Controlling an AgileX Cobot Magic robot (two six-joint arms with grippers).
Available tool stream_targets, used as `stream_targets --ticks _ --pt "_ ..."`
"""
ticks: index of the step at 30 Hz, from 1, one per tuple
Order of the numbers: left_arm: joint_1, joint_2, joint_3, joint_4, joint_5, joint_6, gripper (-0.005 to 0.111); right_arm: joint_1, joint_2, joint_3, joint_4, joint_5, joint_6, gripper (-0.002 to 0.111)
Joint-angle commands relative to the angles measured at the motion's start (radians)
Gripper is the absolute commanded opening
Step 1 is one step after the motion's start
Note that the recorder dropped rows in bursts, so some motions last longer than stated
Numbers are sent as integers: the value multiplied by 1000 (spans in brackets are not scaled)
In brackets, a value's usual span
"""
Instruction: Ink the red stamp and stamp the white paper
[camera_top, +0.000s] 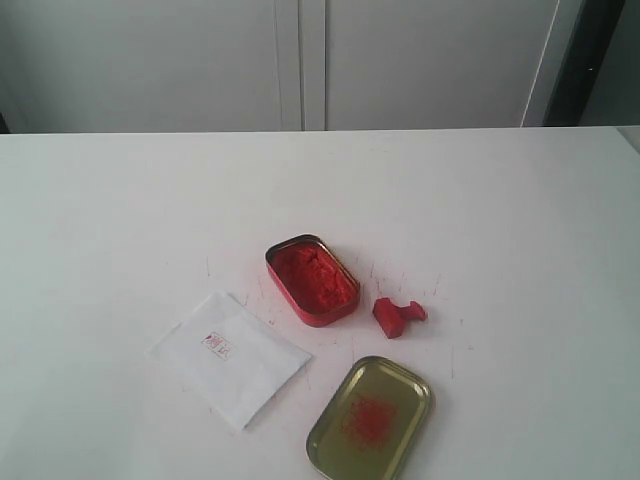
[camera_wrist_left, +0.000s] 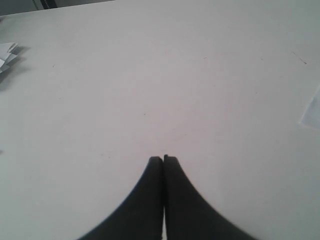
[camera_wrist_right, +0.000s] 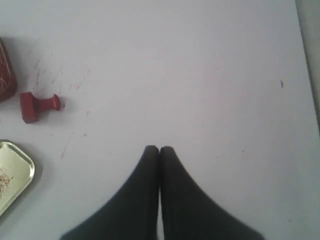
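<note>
— Two grippers, and neither holds anything?

— None. The left gripper (camera_wrist_left: 163, 158) has its jaws pressed together over bare table (camera_top: 120, 220). The right gripper (camera_wrist_right: 159, 148) is closed on nothing too. Neither arm shows in the exterior view, so both sit back from the work.

— Where is the stamp?

— The stamp (camera_top: 398, 315) lies on its side on the table, just beside the tin (camera_top: 312, 280), on the right arm's side. The lid (camera_top: 370, 418) is near it, toward the camera. It touches neither, and its handle points away from the tin.

— Why on its side?

— My guess is that this keeps the inked face off the table. Red flecks around it suggest the surface marks easily.

— And the paper?

— The paper (camera_top: 232, 357) lies flat on the left arm's side, apart from the tin and turned at an angle. It bears a small red imprint (camera_top: 215, 344), off-centre.

— Why is the lid set apart?

— So the red paste is exposed for inking. The lid rests inside-up with a red smear in it, clear of the path from tin to paper.

— Which arm should go?

— The right, I judge. The stamp shows in its wrist view and not in the left's. It must open first, then take the narrow handle.
</note>
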Motion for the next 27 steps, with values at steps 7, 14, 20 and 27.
stream_targets --ticks 7,14,20,27 --pt "-3 0 3 -4 2 -4 0 -10 -183 3 -1 -48 -2 0" --pt "-3 0 3 -4 2 -4 0 -10 -185 3 -1 -152 -2 0" --pt "-3 0 3 -4 2 -4 0 -10 -185 3 0 -152 -2 0" --pt "-3 0 3 -4 2 -4 0 -10 -185 3 2 -150 -2 0"
